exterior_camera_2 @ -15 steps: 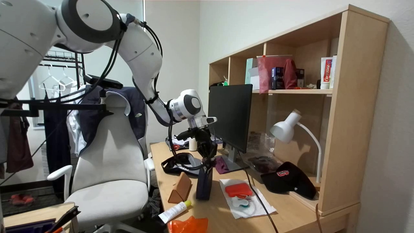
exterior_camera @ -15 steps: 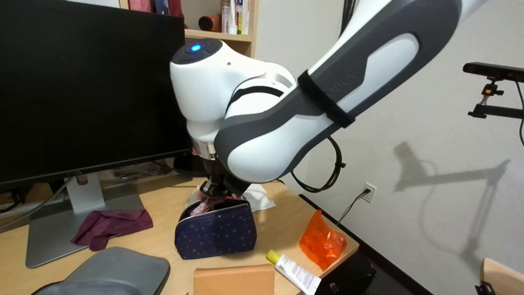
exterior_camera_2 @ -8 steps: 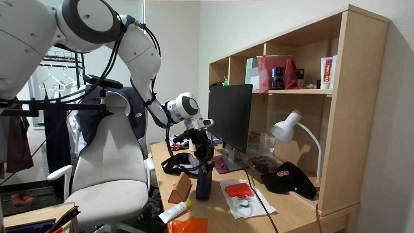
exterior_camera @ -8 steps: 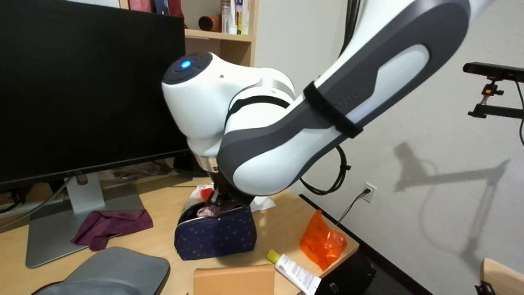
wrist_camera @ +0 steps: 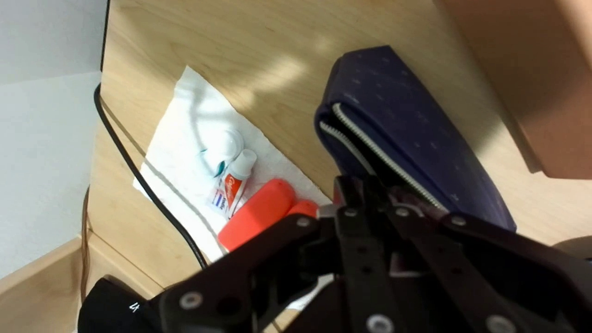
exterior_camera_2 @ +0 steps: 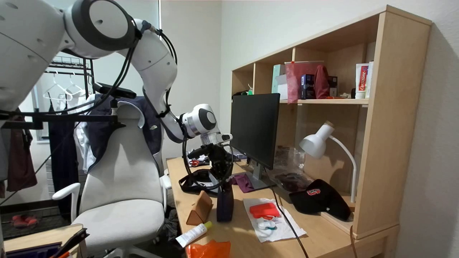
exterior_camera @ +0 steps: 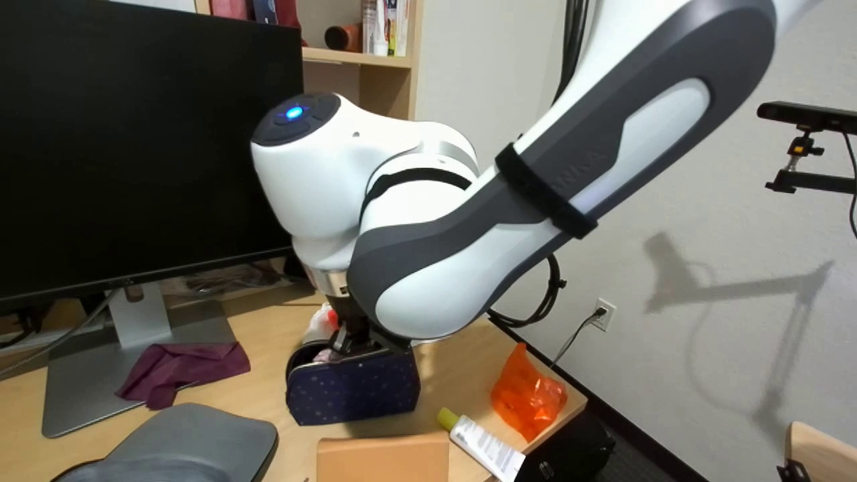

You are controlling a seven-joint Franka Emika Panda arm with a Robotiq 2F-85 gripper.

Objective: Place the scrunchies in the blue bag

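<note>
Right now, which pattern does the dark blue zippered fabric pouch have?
Small, pale marks scatter over the dark blue zippered fabric pouch, clearest in an exterior view.

Blue bag (exterior_camera: 355,391): upright, mouth upward, blocked in part by the gripper (wrist_camera: 377,194); how deep it reaches I cannot tell. Past it, in the wrist view, the mouth narrows to a dark slit.

Overhead: the arm (exterior_camera: 435,274), leaning across; cable loop (exterior_camera: 556,284) hanging beneath.

Desk (wrist_camera: 273,111): free strip between the bag and the paper towel (wrist_camera: 178,138); second free patch toward the orange plastic (exterior_camera: 529,395) at the desk's edge.

Low obstacles: red case (wrist_camera: 259,212) on the towel; black cord (wrist_camera: 160,206) crossing the towel; white tube (exterior_camera: 487,445) beside the tan case (exterior_camera: 383,458), which stands near the bag, narrow gap between.

High obstacle: monitor (exterior_camera: 147,147), upright near the arm.
</note>
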